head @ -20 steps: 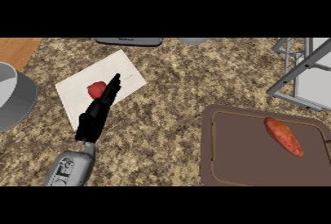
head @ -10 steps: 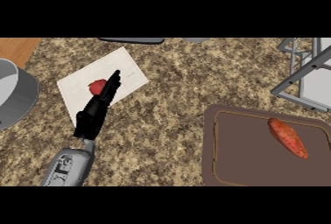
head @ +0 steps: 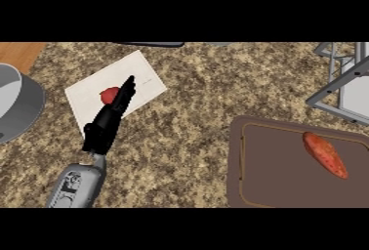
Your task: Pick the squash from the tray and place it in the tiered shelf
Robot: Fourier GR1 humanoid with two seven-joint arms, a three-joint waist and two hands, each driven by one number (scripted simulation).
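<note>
At the left of the frame, the left hand (head: 108,119) points up over a white sheet (head: 144,78), fingers straight, holding nothing. The squash (head: 326,155) lies on the tray (head: 267,171), lower right.

Premises are presenting as a kitchen: a speckled granite-pattern counter (head: 194,97) is carrying a white cutting board (head: 144,78), a grey pot (head: 18,105), a brown tray (head: 277,171) holding produce, and a metal tiered shelf (head: 346,83)
</note>
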